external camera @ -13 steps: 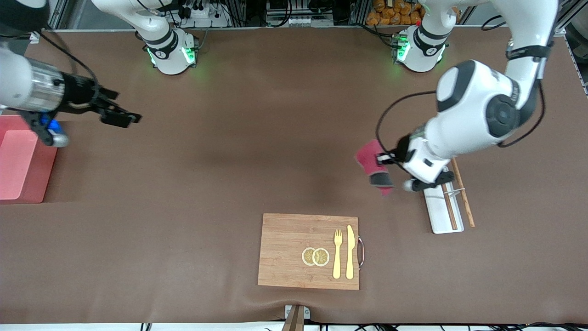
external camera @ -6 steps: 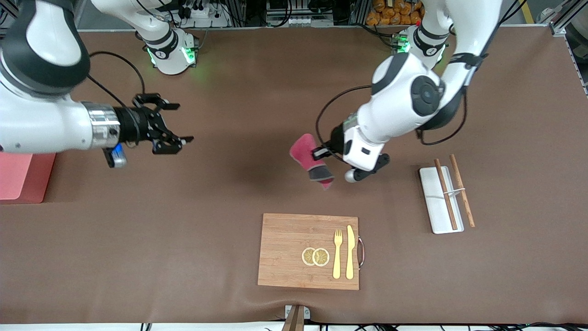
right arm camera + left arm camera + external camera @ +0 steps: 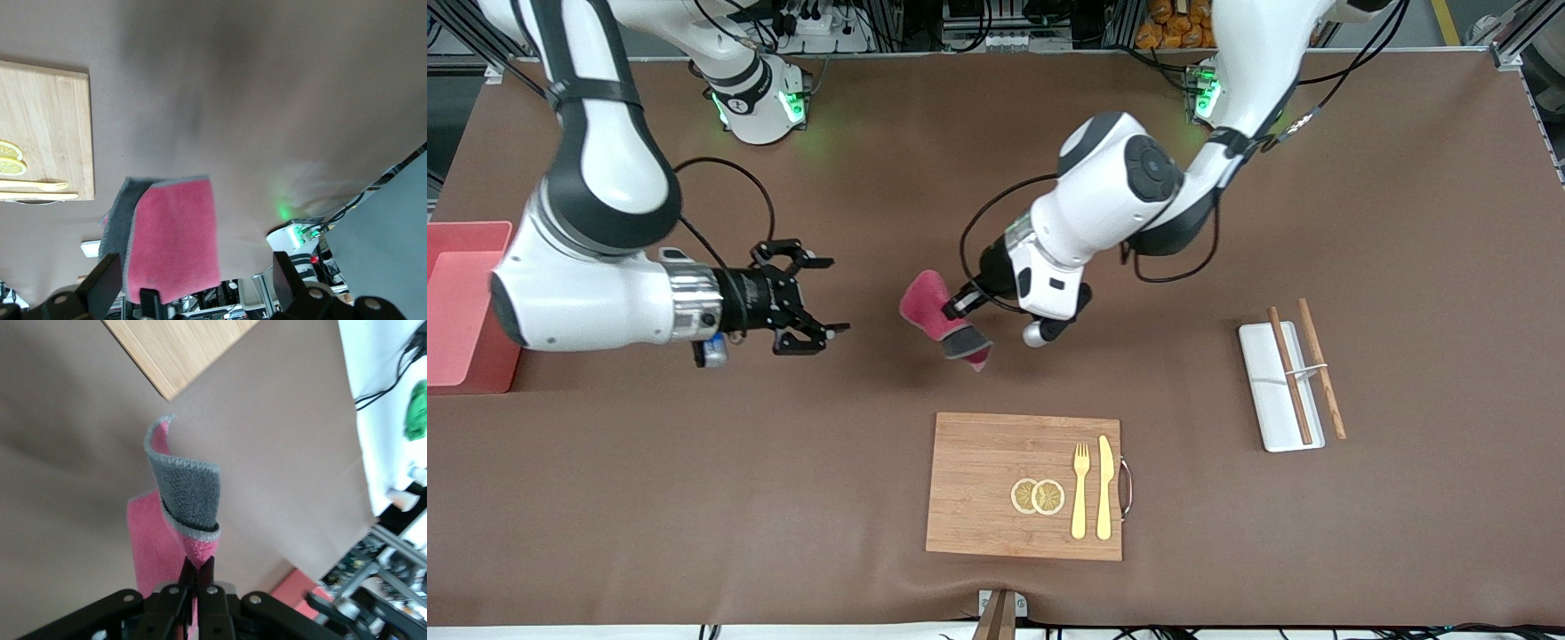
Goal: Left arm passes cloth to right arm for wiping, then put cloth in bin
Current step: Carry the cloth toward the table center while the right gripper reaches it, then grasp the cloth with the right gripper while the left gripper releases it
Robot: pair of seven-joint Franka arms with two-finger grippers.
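Right gripper (image 3: 811, 307), fingers spread, empty, over bare table; cloth (image 3: 935, 313) hangs pinched in left gripper (image 3: 960, 300) just toward left arm's end.

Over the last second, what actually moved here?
The left gripper, shut on the cloth, carried it over the table's middle. The right gripper, open, swung from the bin to meet it. Cutting board, tray and bin stayed put.

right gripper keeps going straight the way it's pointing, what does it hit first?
Most likely the cloth, held up in the left gripper. The right gripper is open and points along the table at it, with only bare table between. Height match is unclear from the front view.
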